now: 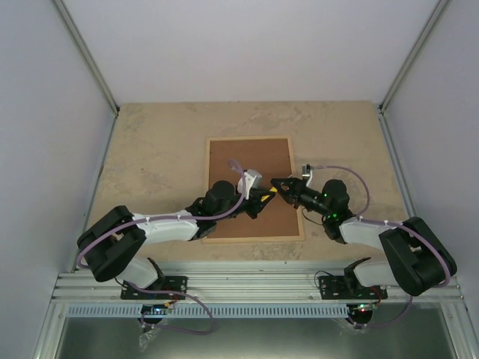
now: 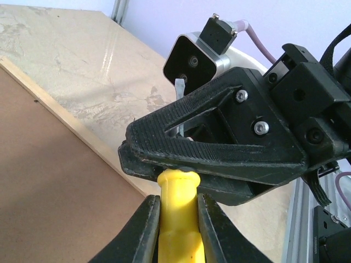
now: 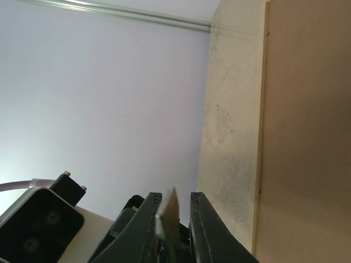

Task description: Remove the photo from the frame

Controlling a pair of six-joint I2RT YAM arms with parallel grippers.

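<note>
Frame (image 1: 254, 238) lies face down on desk (image 1: 161, 149), brown backing (image 1: 247, 158) up; above it left pincer (image 1: 265, 196) grips a yellow-handled tool (image 2: 178, 224), right pincer (image 1: 276, 183) is letting go of its blade.

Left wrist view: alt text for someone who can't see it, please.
The left gripper clasps a yellow-handled tool whose far end is between the right gripper's opening fingers. Left of them lies the pale wood frame, brown backing board up.
</note>
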